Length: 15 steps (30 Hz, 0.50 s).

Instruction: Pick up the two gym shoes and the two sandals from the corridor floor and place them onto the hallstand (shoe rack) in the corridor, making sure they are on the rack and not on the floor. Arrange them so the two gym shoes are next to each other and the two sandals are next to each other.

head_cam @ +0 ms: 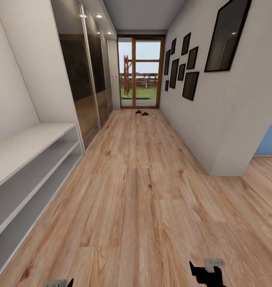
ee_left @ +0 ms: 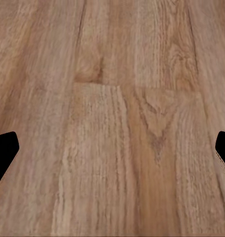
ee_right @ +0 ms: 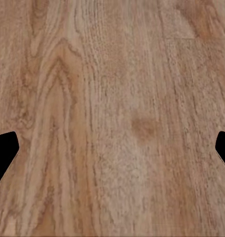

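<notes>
Head view: a long corridor is running away from the camera, its corridor floor [head_cam: 143, 191] of light brown wood planks filling the centre and lower part of the frame. Two sandals [head_cam: 141, 113], small and dark at this range, are lying on the planks just above the centre of the frame, in front of a glazed door [head_cam: 139, 71]; their detail is too small to make out. A light-grey hallstand [head_cam: 28, 167] with two open shelf rows is occupying the left edge, both rows showing bare shelf surface. Dark sliding panels [head_cam: 84, 75] are lining the upper left, and black picture frames [head_cam: 183, 67] are hanging on the white wall at the upper right. The left gripper [head_cam: 60, 283] is peeking in at the bottom edge left of centre, and the right gripper [head_cam: 207, 271] at the lower right.

Left wrist view: the two black fingertips [ee_left: 3, 153] are sitting at opposite side edges, so the jaws are standing wide apart with nothing but planks between them.

Right wrist view: the fingertips [ee_right: 3, 153] are likewise spread to both side edges over bare planks, holding nothing.
</notes>
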Tool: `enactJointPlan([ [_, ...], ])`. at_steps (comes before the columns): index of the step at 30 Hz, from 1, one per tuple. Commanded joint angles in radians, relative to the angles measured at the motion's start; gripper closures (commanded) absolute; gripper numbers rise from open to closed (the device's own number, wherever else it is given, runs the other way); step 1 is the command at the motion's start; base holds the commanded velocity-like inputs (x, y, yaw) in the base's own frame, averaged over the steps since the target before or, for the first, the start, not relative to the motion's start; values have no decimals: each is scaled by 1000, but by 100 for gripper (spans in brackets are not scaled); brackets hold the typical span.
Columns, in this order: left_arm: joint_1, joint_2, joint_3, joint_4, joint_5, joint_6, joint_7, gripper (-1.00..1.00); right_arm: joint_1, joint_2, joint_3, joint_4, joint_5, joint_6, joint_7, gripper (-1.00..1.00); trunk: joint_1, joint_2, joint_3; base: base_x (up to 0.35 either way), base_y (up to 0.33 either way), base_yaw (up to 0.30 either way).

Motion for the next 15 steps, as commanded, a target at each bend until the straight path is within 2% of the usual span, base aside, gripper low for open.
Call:
enactJointPlan([
  [1, -1, 0, 2, 1, 9, 0, -10, -100, -1, 0, -5, 1, 0, -3, 6, -100, 0, 0, -1, 339, 0, 0],
  [6, 5, 10, 4, -26, 2, -6, -13, -100, -1, 2, -4, -3, 0, -5, 5, -100, 0, 0, -1, 339, 0, 0],
  [11, 14, 40, 19, -37, 5, -17, -1, -100, -1, 7, -2, -3, 1, -6, 4, -100, 0, 0, -1, 339, 0, 0],
  [15, 14, 46, 21, -35, 6, -18, 2, -100, -1, 6, -4, -3, 0, -5, 3, -100, 0, 0, -1, 339, 0, 0],
])
